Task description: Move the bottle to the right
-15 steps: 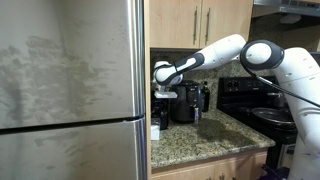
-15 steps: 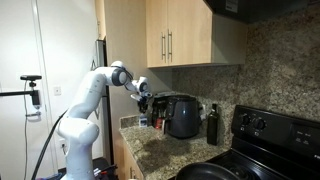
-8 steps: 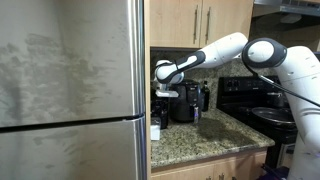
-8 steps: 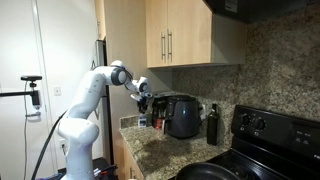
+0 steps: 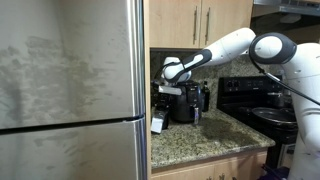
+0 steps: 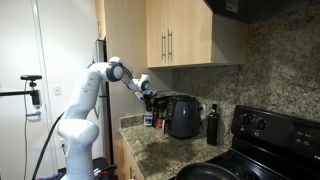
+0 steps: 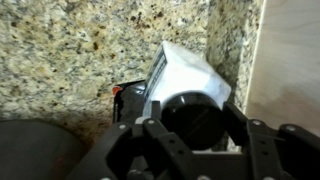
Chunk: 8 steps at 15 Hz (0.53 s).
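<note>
The speckled granite counter [image 6: 160, 150] carries several things, among them a black appliance [image 6: 181, 116] and a tall bottle [image 6: 211, 125] beside it.

An exterior view faces the fridge [image 5: 70, 90] door close up, with the counter [image 5: 205, 135] beyond. An exterior view stands back past the stove [image 6: 272, 128], looking along the same counter at the whole arm [image 6: 85, 95]. The wrist view looks past the gripper [image 7: 197, 125] onto the counter from very near.

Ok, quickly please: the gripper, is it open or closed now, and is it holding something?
Gripper: closed, holding the bottle by its top.
</note>
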Available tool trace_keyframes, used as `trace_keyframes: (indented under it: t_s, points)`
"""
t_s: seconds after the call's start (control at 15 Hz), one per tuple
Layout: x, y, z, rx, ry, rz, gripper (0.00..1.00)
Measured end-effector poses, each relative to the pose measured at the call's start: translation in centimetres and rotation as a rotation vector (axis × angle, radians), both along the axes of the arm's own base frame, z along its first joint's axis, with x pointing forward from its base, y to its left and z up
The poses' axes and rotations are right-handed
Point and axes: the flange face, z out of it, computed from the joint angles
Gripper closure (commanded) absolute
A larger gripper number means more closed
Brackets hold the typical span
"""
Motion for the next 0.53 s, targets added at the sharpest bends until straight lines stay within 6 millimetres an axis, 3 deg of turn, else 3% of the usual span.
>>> trace_keyframes:
  t_s: [0.27, 0.33, 0.4, 0.53]
  points:
    - [-2.8, -6.8, 3.4, 0.006, -0.013, -0.207, 0.62]
    - [-3.8, -8.3, 4.0, 0.009, -0.013, -0.248, 0.32]
    - [-4.9, -9.9, 4.5, 0.013, -0.010, -0.280, 0.09]
    - [-7.2, -12.7, 4.9, 0.053, 0.001, -0.318, 0.06]
